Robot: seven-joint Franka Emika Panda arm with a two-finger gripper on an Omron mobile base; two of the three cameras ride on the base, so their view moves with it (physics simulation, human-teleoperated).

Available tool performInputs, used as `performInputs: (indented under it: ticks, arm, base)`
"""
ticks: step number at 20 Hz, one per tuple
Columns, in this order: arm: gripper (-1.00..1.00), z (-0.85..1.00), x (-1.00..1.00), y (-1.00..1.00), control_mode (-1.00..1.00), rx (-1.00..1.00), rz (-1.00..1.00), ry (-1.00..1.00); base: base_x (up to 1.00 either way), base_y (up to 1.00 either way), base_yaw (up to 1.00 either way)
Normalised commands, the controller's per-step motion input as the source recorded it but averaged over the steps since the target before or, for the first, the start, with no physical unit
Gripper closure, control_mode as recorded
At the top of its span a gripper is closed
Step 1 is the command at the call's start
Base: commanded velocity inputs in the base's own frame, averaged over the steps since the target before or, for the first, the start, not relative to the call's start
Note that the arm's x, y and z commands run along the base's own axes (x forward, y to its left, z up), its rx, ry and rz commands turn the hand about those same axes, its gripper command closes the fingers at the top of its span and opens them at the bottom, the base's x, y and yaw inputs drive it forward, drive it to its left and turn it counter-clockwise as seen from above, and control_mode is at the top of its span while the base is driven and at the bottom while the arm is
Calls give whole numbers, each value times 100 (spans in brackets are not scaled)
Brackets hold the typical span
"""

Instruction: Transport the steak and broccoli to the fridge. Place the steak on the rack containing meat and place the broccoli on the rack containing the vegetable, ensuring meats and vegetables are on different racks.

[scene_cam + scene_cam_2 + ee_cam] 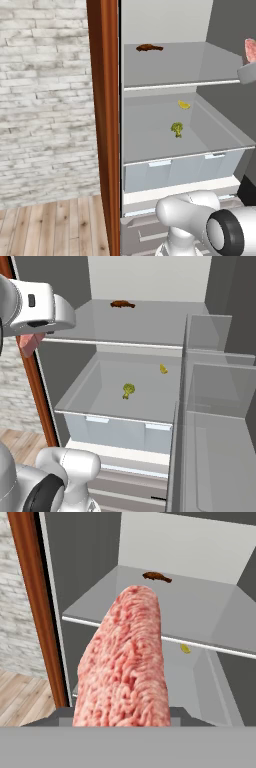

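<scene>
The pinkish-red steak (125,662) stands up between the jaws of my gripper (122,714), which is shut on it. The steak (30,345) hangs in front of the open fridge (165,20), about level with the front edge of the upper rack (200,612), and shows again at the picture's edge (250,48). A dark brown meat piece (157,577) lies at the back of that rack. On the lower rack (150,140) the green broccoli (177,129) (128,390) sits near a small yellow vegetable (184,104) (163,369). The steak hides my fingertips.
A reddish-brown wood side panel (105,125) borders the fridge on the left, with a white brick wall (45,100) beyond it. The open door with its bins (215,406) stands on the right. Pale drawers (175,170) sit under the lower rack.
</scene>
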Motion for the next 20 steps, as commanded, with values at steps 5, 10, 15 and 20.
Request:
performInputs:
  ticks: [5, 10, 15, 20]
  arm:
    - [100, -24, 50, -9, -100, 0, 0, -4]
    - [100, -21, 63, -3, -100, 3, 0, -6]
    - [100, -19, 73, 0, -100, 5, 0, -1]
    - [100, -21, 77, 0, -100, 1, 0, 3]
  base:
    - [0, 0, 0]
    - [0, 0, 0]
    - [0, 0, 0]
    - [0, 0, 0]
